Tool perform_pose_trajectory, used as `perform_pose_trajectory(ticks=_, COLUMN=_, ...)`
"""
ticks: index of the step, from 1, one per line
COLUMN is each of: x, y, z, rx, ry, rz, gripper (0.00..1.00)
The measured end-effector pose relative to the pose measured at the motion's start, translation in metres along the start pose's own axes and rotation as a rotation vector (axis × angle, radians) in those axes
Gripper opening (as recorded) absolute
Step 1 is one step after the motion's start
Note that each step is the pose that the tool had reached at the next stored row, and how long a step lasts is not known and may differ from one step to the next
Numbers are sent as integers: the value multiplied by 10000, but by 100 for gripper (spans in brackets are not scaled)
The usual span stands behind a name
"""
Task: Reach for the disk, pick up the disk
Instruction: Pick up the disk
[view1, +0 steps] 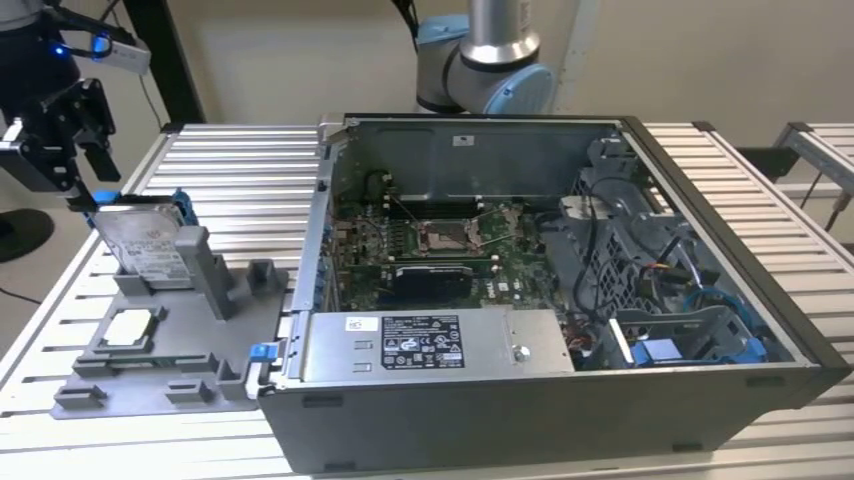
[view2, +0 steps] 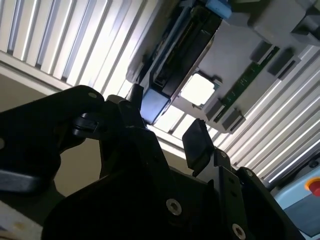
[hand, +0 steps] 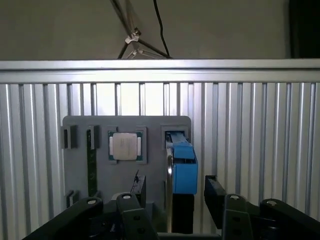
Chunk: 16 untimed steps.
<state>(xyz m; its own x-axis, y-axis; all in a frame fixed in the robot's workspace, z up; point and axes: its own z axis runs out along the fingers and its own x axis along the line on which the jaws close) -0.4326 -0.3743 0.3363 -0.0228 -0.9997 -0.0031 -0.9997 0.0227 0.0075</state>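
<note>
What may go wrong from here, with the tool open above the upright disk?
The disk stands on edge in the grey holder; if the tool comes down off-centre, a finger may hit its blue rail instead of straddling it. The chip lies in the neighbouring pocket, so the near finger might brush it.

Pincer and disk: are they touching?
Apart. In the first wrist view the open pincer flanks the upright disk, with a visible gap between the disk and the finger on each side.

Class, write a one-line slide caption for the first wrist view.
Gripper, jaws open, lined up over the upright disk in its grey holder, a square chip seated beside it.
</note>
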Motion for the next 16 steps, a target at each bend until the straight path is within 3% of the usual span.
perform_pose_trajectory(ticks=16, x=-7, y=-5, z=225, rx=1, ry=-1, rz=-9, gripper=100)
